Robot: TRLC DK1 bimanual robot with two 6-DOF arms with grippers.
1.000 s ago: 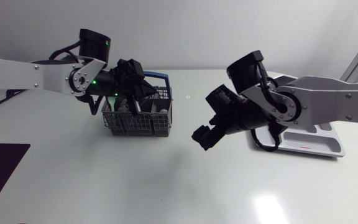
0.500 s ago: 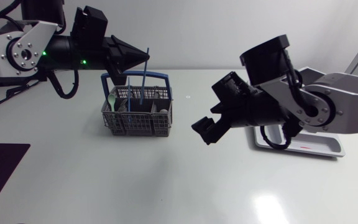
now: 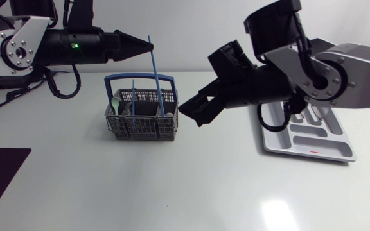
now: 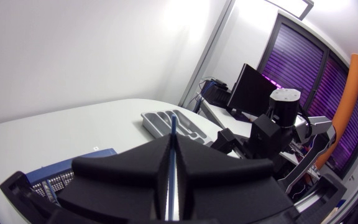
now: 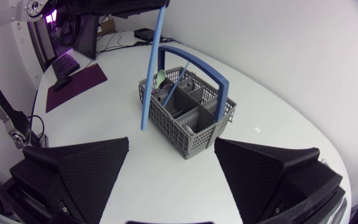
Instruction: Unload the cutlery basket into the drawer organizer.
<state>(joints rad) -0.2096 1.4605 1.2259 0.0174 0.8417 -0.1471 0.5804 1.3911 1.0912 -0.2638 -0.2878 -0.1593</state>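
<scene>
Head view, left hand (image 3: 145, 45) pinching blue stick (image 3: 155, 77) hanging over basket (image 3: 140, 128), right hand (image 3: 193, 114) spread nearby

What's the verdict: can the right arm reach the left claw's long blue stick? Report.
Probably yes: the open right claw faces the long blue stick, nothing between; the left claw grips its top.

Overhead head view; two close wrist views; basket (image 3: 143, 131) common to all.
</scene>
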